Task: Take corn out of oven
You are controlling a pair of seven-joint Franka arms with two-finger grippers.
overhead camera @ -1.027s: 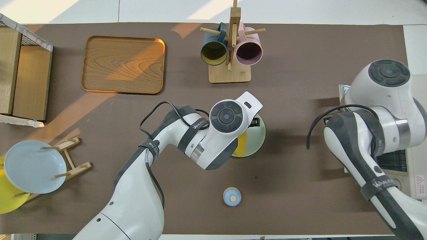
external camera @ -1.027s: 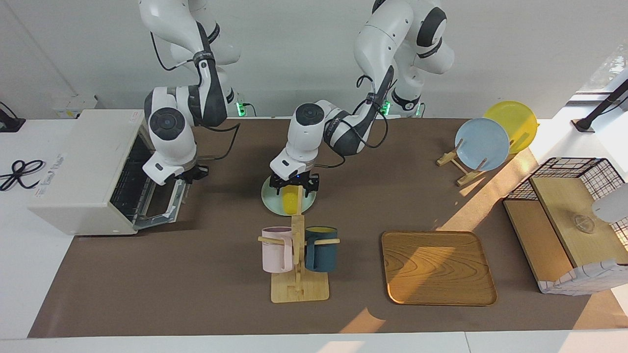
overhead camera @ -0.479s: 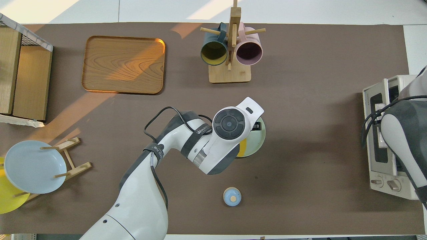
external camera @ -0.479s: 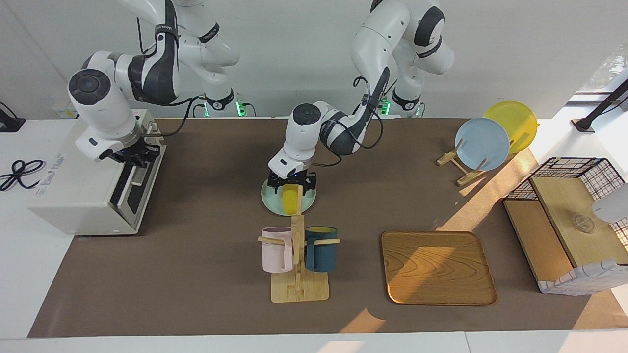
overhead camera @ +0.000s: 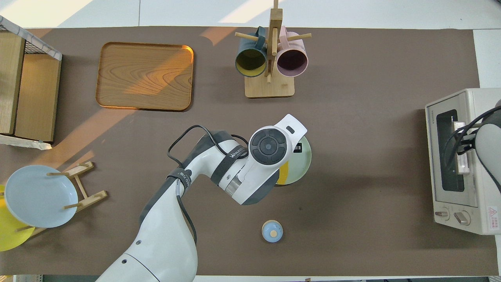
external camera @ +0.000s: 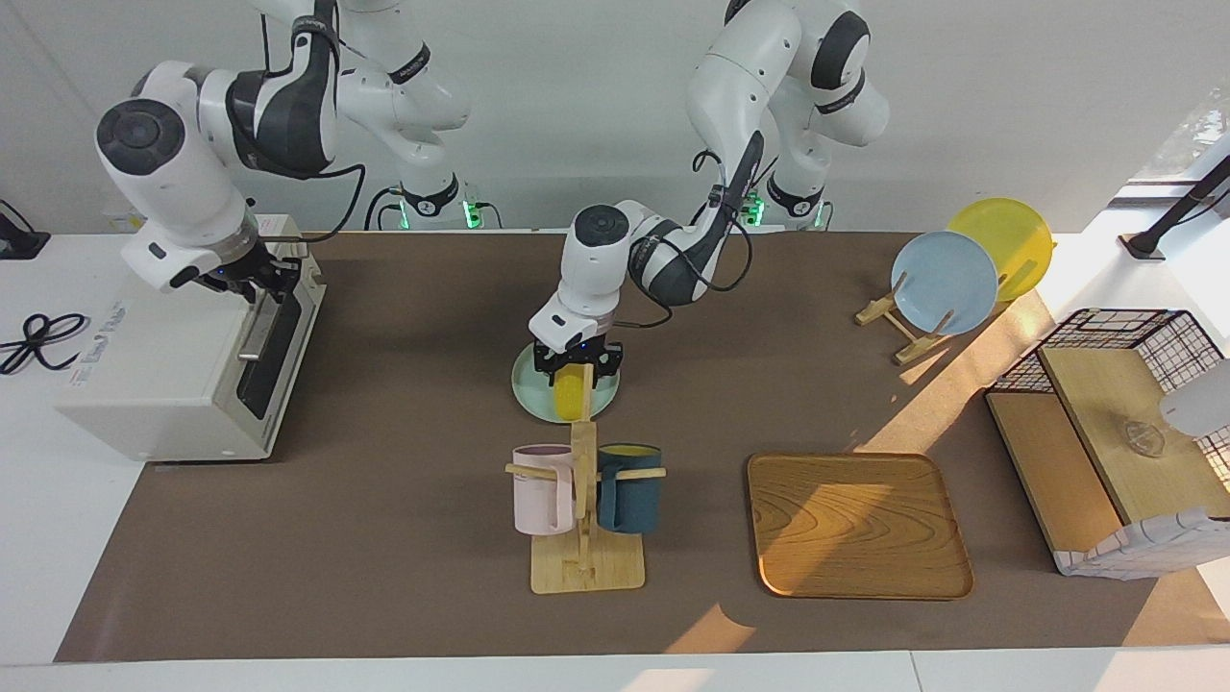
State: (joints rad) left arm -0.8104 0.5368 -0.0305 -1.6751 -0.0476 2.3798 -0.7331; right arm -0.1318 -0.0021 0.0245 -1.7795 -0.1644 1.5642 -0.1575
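The yellow corn [external camera: 573, 399] lies on a pale green plate [external camera: 526, 392] in the middle of the table. My left gripper [external camera: 577, 370] is down around the corn. In the overhead view my left wrist covers most of the corn [overhead camera: 283, 172] and of the plate [overhead camera: 304, 158]. The white oven [external camera: 163, 356] stands at the right arm's end of the table with its door closed. My right gripper [external camera: 258, 281] is on the silver handle [external camera: 253, 333] at the top of the door. It also shows in the overhead view [overhead camera: 465, 143].
A wooden mug rack [external camera: 584, 567] with a pink and a dark blue mug stands farther from the robots than the plate. Beside it is a wooden tray [external camera: 858, 524]. A plate stand [external camera: 947, 284] and a wire basket [external camera: 1124, 423] are at the left arm's end. A small blue knob [overhead camera: 272, 231] sits nearer the robots.
My right arm swung the oven door up from open to closed, gripper at its handle. My left gripper stayed at the corn on the plate.
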